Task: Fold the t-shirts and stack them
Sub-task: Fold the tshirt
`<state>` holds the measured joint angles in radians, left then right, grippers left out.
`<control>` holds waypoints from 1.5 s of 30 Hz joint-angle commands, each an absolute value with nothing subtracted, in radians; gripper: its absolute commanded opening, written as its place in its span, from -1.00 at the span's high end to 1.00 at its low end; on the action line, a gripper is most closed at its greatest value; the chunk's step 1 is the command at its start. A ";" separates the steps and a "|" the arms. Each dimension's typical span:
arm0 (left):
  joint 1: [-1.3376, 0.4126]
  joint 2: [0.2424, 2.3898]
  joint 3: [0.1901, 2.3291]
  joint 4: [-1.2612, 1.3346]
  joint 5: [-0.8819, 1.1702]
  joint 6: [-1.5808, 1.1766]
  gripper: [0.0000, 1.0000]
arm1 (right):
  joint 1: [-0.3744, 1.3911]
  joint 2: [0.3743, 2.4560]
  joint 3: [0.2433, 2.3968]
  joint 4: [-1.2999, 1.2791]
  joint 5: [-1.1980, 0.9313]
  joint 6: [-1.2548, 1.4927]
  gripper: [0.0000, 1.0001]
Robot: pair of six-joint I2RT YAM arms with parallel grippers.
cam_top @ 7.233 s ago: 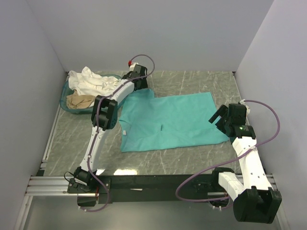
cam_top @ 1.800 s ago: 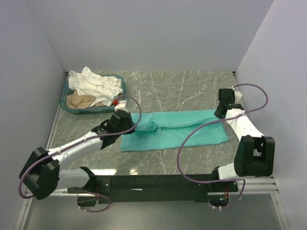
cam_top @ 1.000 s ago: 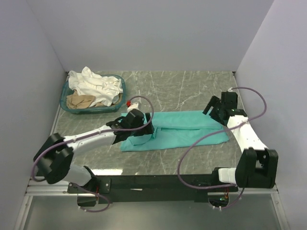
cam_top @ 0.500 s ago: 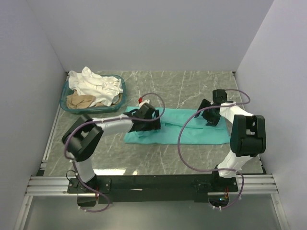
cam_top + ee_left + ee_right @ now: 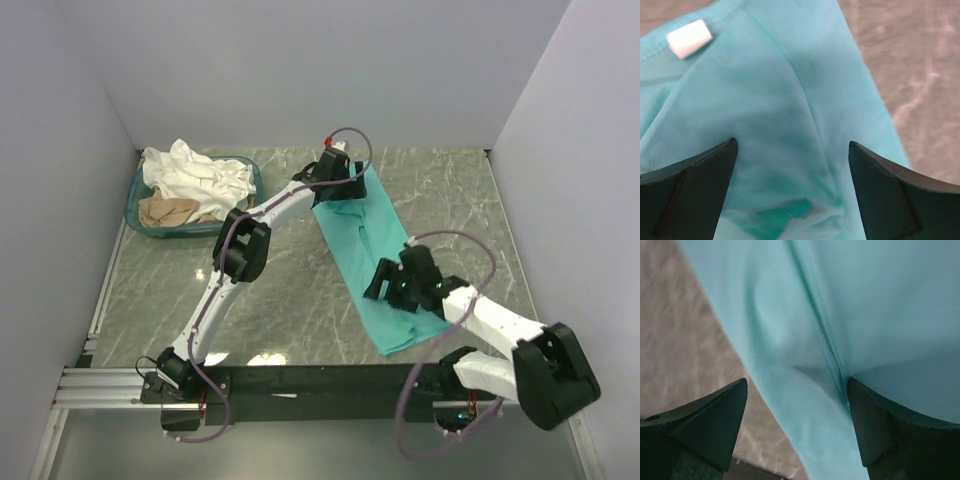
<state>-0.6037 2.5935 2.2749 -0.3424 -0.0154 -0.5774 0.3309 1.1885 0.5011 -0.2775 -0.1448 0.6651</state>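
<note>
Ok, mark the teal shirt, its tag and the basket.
Teal shirt (image 5: 360, 230): top view, middle of the strip.
Tag (image 5: 688, 37): left wrist view, white label's centre.
Basket (image 5: 185, 232): top view, near wall.

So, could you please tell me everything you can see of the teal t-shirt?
The teal t-shirt is thin, soft cloth folded into a long narrow strip, lying flat on the grey table, diagonal from far middle to near right. A crease runs along it; a small white label sits by a stitched edge. The left end effector is at its far end, the right end effector at its near part, both open over it.
</note>
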 commanded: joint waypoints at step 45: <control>-0.641 1.949 1.874 -0.291 -0.055 -0.661 -0.99 | 0.870 0.733 0.713 -0.779 0.334 0.966 -0.99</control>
<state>-0.5701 2.0708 2.0365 -0.2081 -0.0311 -0.7181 0.8764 0.7444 0.7246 -0.7067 0.2733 0.9524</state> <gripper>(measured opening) 0.994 0.996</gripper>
